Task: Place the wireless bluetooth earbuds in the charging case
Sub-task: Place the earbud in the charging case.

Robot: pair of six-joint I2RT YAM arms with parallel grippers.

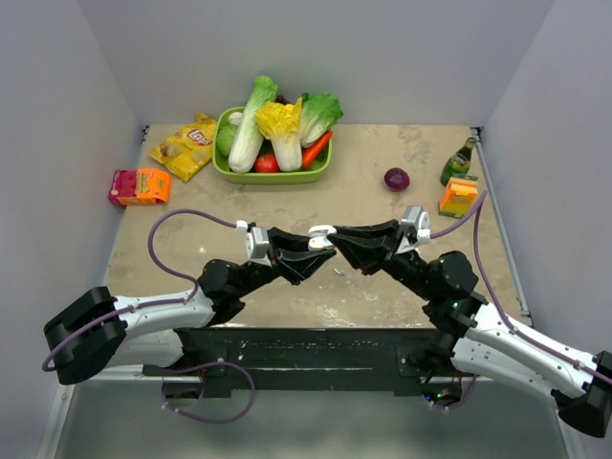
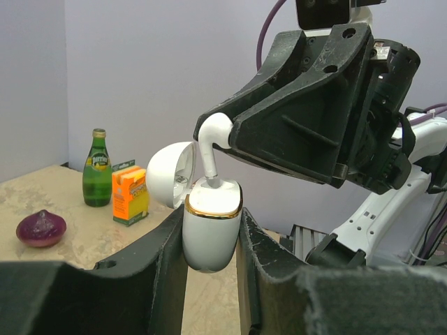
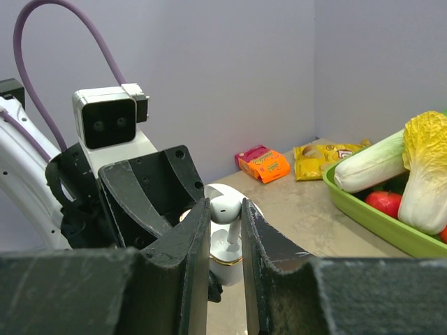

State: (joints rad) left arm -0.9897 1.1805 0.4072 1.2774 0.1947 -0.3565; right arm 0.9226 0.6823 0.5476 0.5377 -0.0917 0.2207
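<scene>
The left tool [image 2: 211, 259] pinches the open case [image 2: 213, 218] upright above the table [image 1: 368, 196]. Just beyond, the right tool [image 3: 225, 230] pinches one earbud [image 2: 211, 139], its stem tip in a socket but not seated. The task looks about halfway done; I cannot tell where the other one is.

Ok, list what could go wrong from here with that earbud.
The earbud in the right tool has only its stem tip in the charging case and looks tilted; pushing down may jam it or pop it free. The left tool holds the rounded case in mid-air, so pressure could twist it loose. The open lid might get bumped.
</scene>
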